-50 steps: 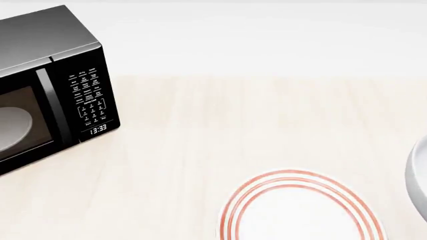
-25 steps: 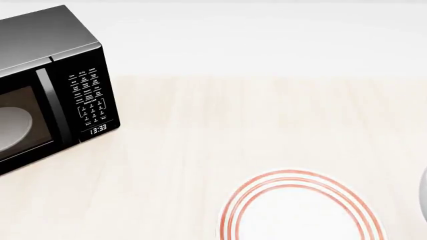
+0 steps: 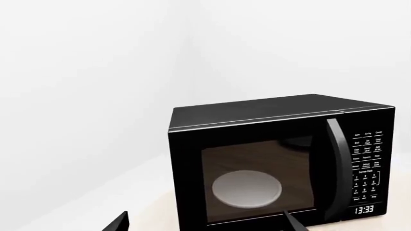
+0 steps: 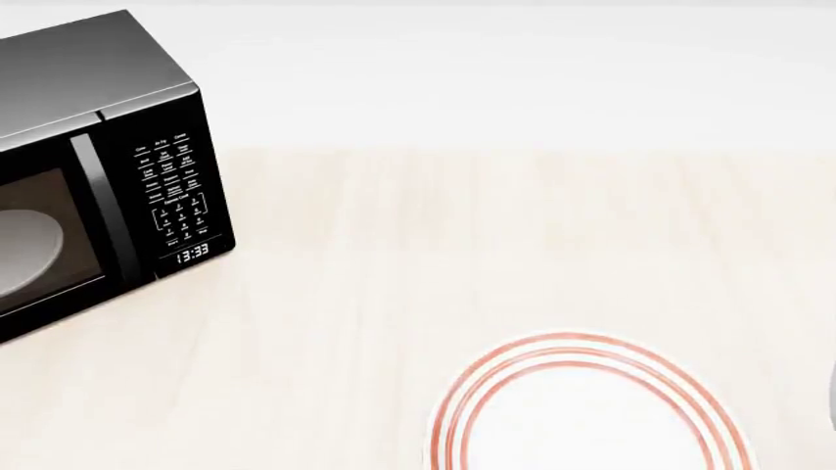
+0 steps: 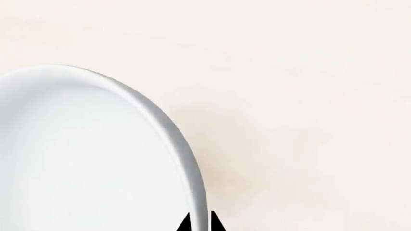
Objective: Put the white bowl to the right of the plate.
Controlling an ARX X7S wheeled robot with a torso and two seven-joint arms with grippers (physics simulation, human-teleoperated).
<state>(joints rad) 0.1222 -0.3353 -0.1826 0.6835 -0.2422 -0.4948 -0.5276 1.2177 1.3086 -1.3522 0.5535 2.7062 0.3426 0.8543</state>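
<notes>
Right gripper (image 5: 199, 222): two dark fingertips pinched on the white bowl's wall, one inside, one outside; a rim grip, judged to suit a bowl too wide to span.
White bowl (image 5: 83, 159): fills the lower left of the right wrist view; only a sliver shows at the right edge of the head view, beyond the plate (image 4: 594, 416). Cannot tell whether it rests on the table or hangs just above.
Bowl finish: glossy, plain, smooth thick rim, deep.
Plate: flat, white, three thin red-orange rings; partly cut off by the frame.
Left gripper (image 3: 202, 222): dark tips well apart, jaws wide, holding nothing, facing the microwave (image 3: 279, 161).
Microwave: black, boxy; pale disc inside.
Table (image 4: 418, 255): pale wood grain, matte.
</notes>
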